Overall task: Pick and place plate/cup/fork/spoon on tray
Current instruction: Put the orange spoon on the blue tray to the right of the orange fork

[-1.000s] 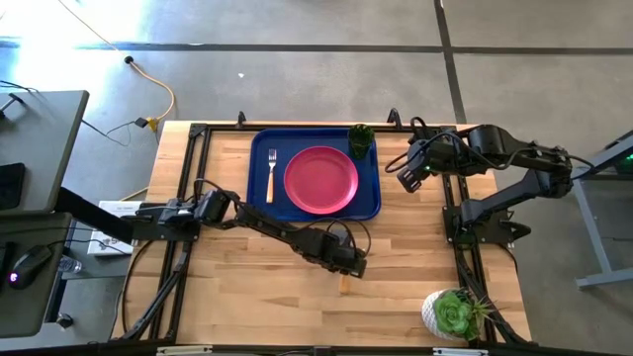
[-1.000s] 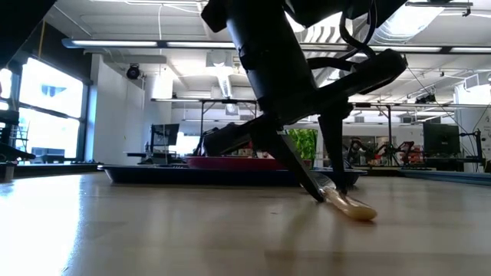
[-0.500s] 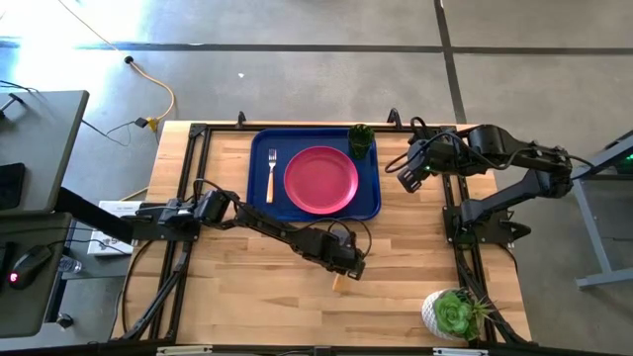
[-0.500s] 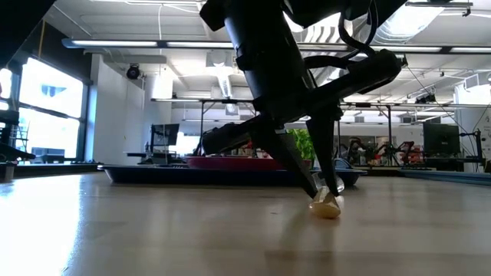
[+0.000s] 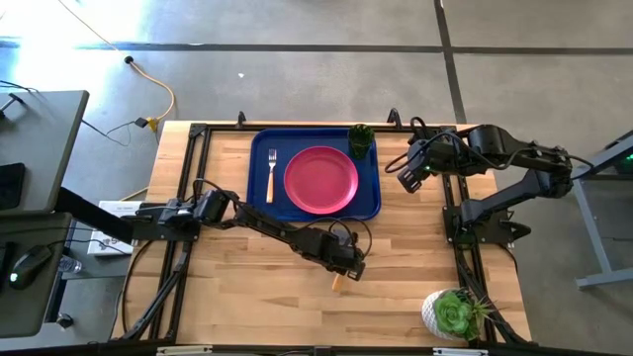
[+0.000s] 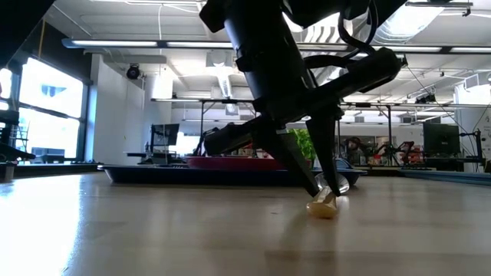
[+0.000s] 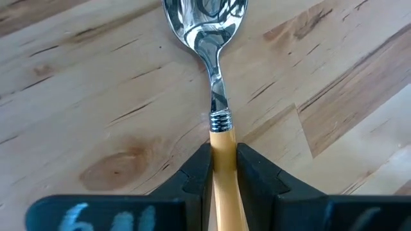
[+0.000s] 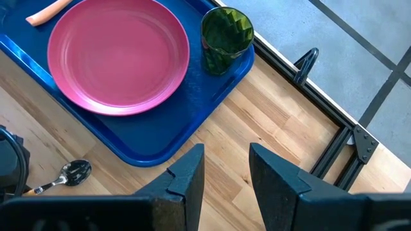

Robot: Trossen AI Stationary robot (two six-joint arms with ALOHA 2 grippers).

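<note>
Spoon (image 7: 214, 96) alone is left: plate (image 5: 320, 179), cup (image 5: 360, 139) and fork (image 5: 271, 174) already sit on the tray (image 5: 372, 203), while the left gripper (image 7: 223, 168), at six o'clock from the tray, pinches its handle; right gripper (image 8: 226, 168) waits agape at three o'clock.
</note>
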